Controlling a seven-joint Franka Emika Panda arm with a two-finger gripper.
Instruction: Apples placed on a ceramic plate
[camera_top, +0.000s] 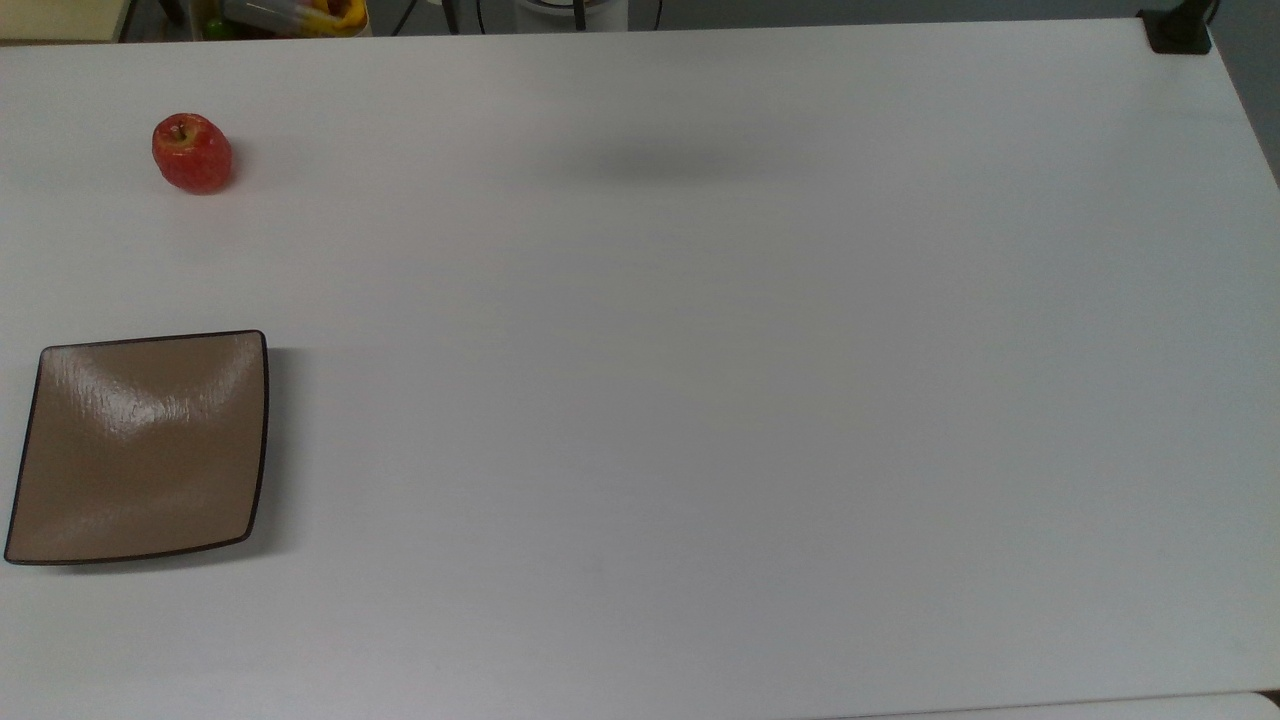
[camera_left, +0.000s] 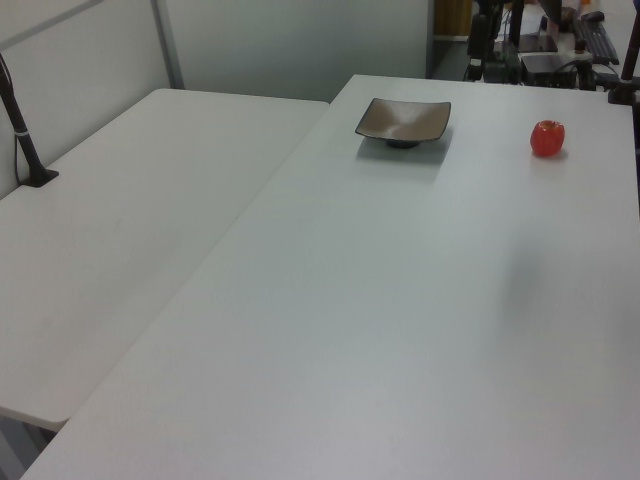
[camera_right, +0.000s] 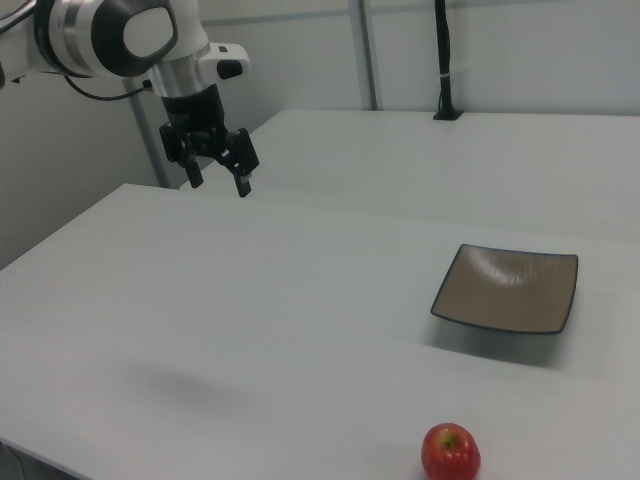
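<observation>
A small red apple (camera_top: 192, 153) stands upright on the white table near the top view's upper left; it also sits at the left view's far right (camera_left: 547, 138) and at the right view's bottom edge (camera_right: 450, 452). The square tan-brown ceramic plate (camera_top: 60, 520) lies empty at the top view's left edge, apart from the apple, and is seen too in the left view (camera_left: 375, 125) and right view (camera_right: 470, 300). In the right view my gripper (camera_right: 219, 183) hangs open high above the table at the upper left, far from both, with nothing between its fingers.
The white table (camera_top: 700, 400) is wide and bare to the top view's right. A second white table (camera_left: 120, 230) adjoins it. A black post (camera_right: 445, 60) stands on that second table; a black clamp (camera_top: 1178, 30) sits at the top view's upper right corner.
</observation>
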